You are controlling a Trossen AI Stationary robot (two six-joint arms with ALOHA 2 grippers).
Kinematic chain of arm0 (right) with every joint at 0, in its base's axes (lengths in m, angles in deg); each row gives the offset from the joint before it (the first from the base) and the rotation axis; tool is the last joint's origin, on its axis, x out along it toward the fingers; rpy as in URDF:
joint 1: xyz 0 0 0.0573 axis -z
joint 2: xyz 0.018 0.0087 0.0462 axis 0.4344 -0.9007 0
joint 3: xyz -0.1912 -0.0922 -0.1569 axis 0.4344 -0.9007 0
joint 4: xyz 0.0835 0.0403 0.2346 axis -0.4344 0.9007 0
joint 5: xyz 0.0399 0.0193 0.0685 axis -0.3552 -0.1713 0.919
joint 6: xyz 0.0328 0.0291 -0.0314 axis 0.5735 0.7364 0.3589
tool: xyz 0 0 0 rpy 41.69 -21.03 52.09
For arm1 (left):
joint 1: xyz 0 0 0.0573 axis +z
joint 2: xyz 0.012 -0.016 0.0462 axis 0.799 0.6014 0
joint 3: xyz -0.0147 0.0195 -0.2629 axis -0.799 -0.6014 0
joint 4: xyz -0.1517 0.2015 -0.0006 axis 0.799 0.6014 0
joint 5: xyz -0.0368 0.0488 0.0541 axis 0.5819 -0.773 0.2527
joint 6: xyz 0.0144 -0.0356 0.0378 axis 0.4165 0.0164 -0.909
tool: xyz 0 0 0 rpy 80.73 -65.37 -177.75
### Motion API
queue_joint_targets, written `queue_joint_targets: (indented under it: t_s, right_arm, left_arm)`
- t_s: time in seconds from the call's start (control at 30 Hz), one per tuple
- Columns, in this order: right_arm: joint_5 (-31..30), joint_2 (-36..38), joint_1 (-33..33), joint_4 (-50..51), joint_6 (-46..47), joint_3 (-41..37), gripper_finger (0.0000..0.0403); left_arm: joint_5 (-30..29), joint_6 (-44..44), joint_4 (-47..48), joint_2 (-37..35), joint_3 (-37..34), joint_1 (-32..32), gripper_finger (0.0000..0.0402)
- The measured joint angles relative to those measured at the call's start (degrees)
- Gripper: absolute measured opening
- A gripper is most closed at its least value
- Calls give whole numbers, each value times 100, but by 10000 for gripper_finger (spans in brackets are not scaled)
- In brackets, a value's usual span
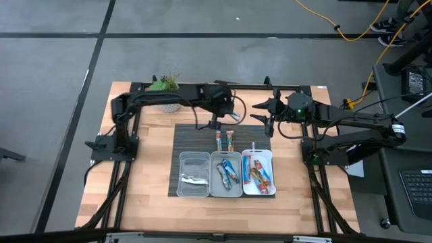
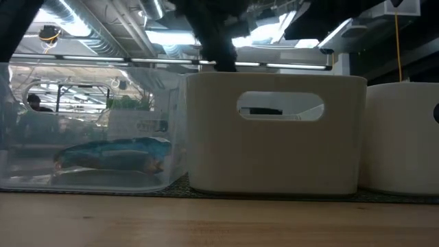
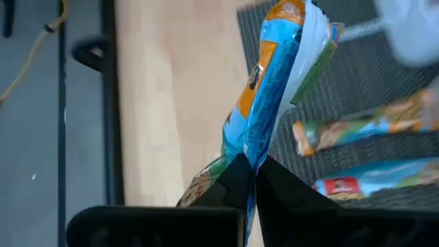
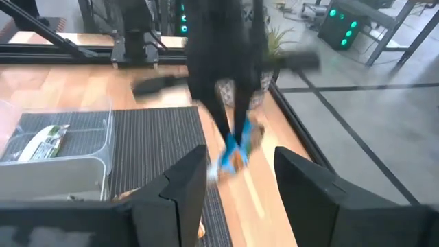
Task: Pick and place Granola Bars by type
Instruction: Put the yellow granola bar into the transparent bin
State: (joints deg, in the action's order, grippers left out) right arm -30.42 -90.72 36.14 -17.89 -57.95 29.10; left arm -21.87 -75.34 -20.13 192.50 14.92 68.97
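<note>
Left gripper: pinched tight on a blue-wrapped bar, up off the mat around 12 o'clock from the trays
Right gripper: fingers apart, nothing in them, hanging at about 1 o'clock of the trays
Loose bars: two on the mat, just past the middle tray
Left tray: one silvery bar
Middle tray: blue bars
Right tray: red-orange bars
</note>
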Motion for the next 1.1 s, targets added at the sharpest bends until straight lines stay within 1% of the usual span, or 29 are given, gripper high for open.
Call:
queue_joint_targets:
  t_s: [0.2, 0.33, 0.43, 0.57, 0.63, 0.8, 0.97, 1.1]
  right_arm:
    - [0, 0, -2, 160, 6, 0, 174]
    - [0, 0, -1, 122, -18, 0, 174]
    - [0, 0, 0, 80, -25, 0, 174]
    - [0, 0, 0, 77, -51, 0, 174]
    - [0, 0, -1, 34, -73, 0, 174]
    - [0, 0, 0, -78, -146, 0, 174]
    - [-2, 0, -2, -193, -174, 0, 174]
    - [-2, 0, 0, -222, -163, 0, 174]
  left_arm:
    - [343, 471, 557, -760, 0, -10, 4]
    - [556, 776, 822, -1303, -163, -71, 4]
    - [738, 1020, 1058, -1667, -302, -166, 3]
    - [779, 1248, 1517, -2033, -341, -398, 5]
    - [779, 1355, 1725, -2160, -341, -553, 4]
    - [723, 1637, 1848, -2395, -343, -926, 5]
    - [650, 1737, 1826, -2450, -343, -1145, 3]
    - [754, 1771, 1825, -2425, -343, -1307, 5]
